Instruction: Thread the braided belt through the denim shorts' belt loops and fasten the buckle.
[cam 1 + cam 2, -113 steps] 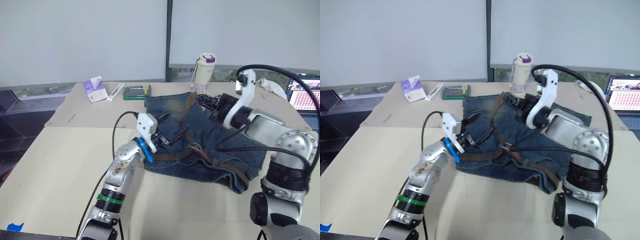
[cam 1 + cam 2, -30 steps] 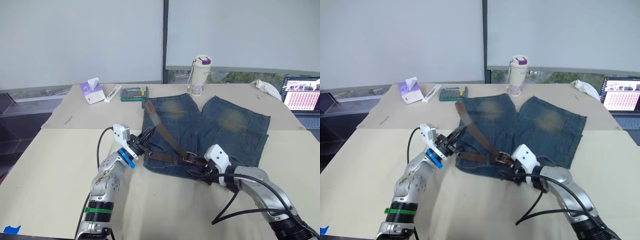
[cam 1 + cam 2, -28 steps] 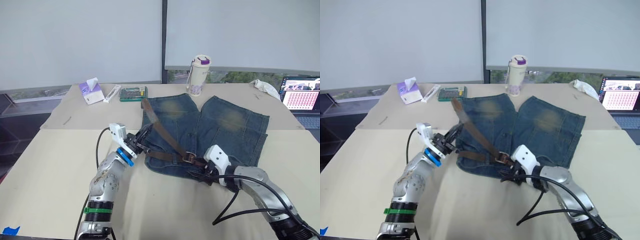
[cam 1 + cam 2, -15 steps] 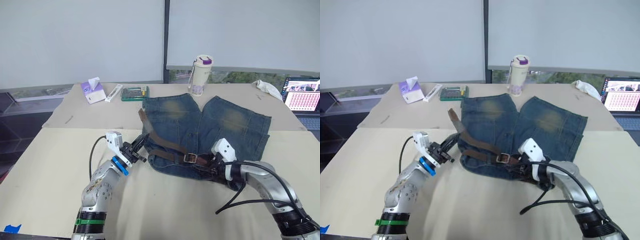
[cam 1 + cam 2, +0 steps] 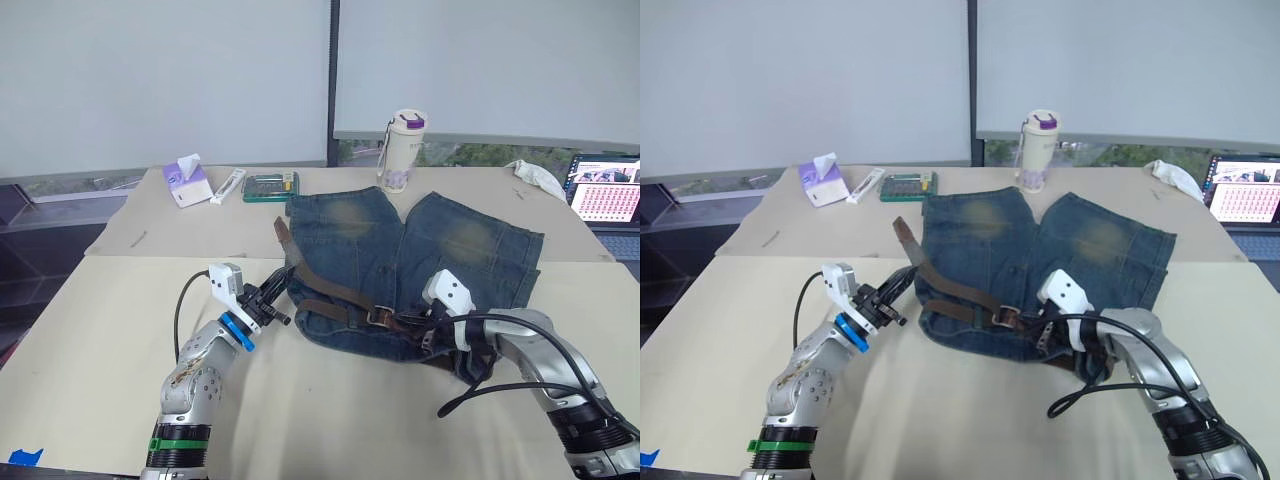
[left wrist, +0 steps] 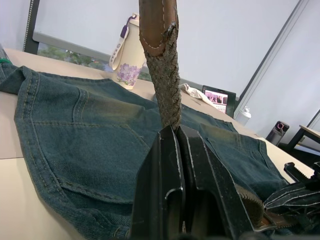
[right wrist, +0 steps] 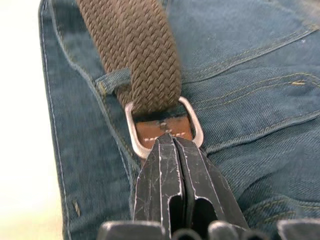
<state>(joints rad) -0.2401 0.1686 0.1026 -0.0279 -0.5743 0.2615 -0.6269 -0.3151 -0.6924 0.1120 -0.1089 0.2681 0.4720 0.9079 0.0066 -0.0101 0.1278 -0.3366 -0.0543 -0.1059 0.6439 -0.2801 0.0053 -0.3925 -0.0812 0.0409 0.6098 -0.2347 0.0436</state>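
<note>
A wide beige table (image 5: 100, 330) is seen, with denim shorts (image 5: 440, 250) spread flat near its middle. Along the far edge, a purple tissue box (image 5: 189, 180), a white tube (image 5: 229, 186), a green case (image 5: 272, 186), a purple-lidded tumbler (image 5: 403, 150), a crumpled cloth (image 5: 536, 178) and a laptop (image 5: 605, 204) are laid.

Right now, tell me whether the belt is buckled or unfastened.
Unfastened. The braided belt's free tip sticks up from the shut left claw, away from the buckle the right claw holds.
</note>
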